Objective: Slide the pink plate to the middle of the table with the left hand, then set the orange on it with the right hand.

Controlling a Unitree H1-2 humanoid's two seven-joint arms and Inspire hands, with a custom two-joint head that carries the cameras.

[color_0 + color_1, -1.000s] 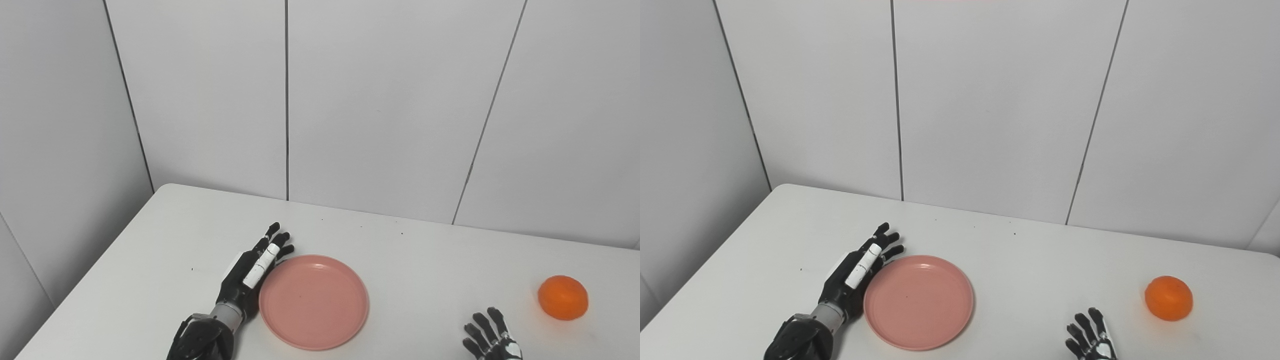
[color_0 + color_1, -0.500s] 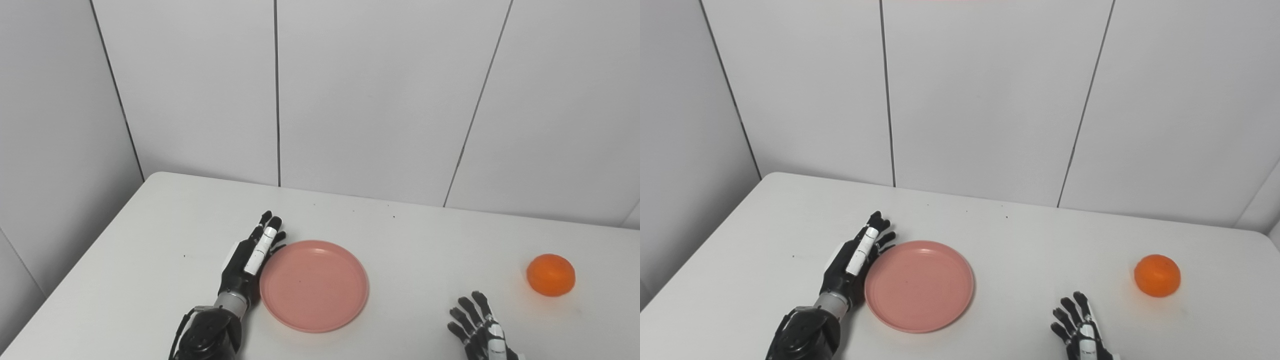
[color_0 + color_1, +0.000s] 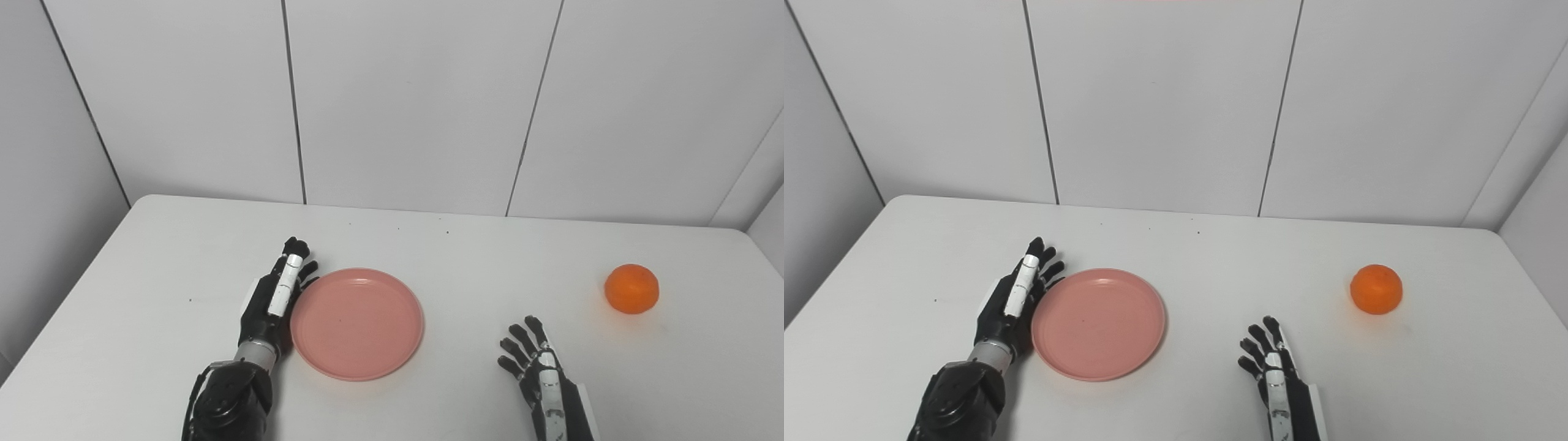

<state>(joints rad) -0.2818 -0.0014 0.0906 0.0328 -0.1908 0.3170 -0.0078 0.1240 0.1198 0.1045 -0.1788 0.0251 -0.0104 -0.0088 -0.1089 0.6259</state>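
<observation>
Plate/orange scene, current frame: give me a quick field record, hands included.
table: white, wall panels behind
pink plate: flat on table, left of centre, nothing on it
orange: on table, far right, apart from plate and both hands
left hand: edge-on against plate's left rim, fingers straight, holds nothing
right hand: low near front edge, fingers spread, holds nothing, between plate and orange
task state: orange not yet on plate

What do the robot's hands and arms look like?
Both hands are black, with white strips along the fingers. The left hand joins a silver-grey wrist ring, then a bulky glossy black forearm with a thin black cable looping beside it. The right hand has a white strip down its back and white edges.
</observation>
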